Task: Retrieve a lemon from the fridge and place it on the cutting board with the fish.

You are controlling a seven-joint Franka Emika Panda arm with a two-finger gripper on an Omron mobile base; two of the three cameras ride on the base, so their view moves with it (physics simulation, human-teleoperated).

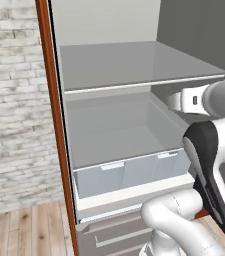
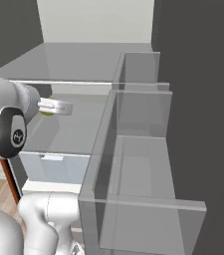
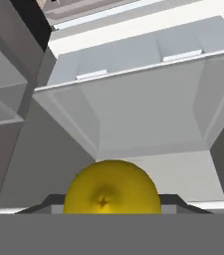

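Lemon (image 3: 112, 188) is sitting at six o'clock in your hand view, jaws pinching it, fridge (image 1: 129, 65) drawer (image 3: 133, 99) at twelve.

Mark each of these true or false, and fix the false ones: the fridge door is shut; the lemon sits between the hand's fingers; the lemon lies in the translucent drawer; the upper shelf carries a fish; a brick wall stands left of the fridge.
1. The fridge door is shut. False: it stands open, with shelves and door bins showing.
2. The lemon sits between the fingers of the hand. True: the hand view shows it right at the fingertips.
3. The lemon lies in the translucent drawer. False: it is up at the hand, above the drawer.
4. The upper shelf carries a fish. False: nothing shows on it.
5. A brick wall stands left of the fridge. True.
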